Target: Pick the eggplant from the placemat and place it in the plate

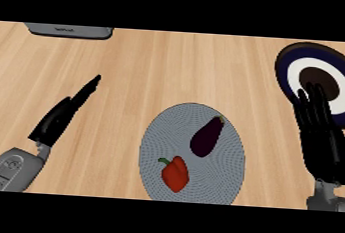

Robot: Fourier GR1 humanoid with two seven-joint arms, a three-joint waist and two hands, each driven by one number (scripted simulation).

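Observation:
A dark purple eggplant lies tilted on the upper right part of a round grey placemat in the middle of the counter. The plate, dark blue with a white ring and a dark centre, sits at the far right. My right hand stands open with straight fingers, to the right of the placemat, its fingertips overlapping the plate's lower edge. It is apart from the eggplant. My left hand is open at the left, fingers straight, holding nothing.
A red bell pepper lies on the placemat's lower part, below the eggplant. A grey appliance shows at the counter's top left edge. Bare wooden counter lies between the placemat and each hand.

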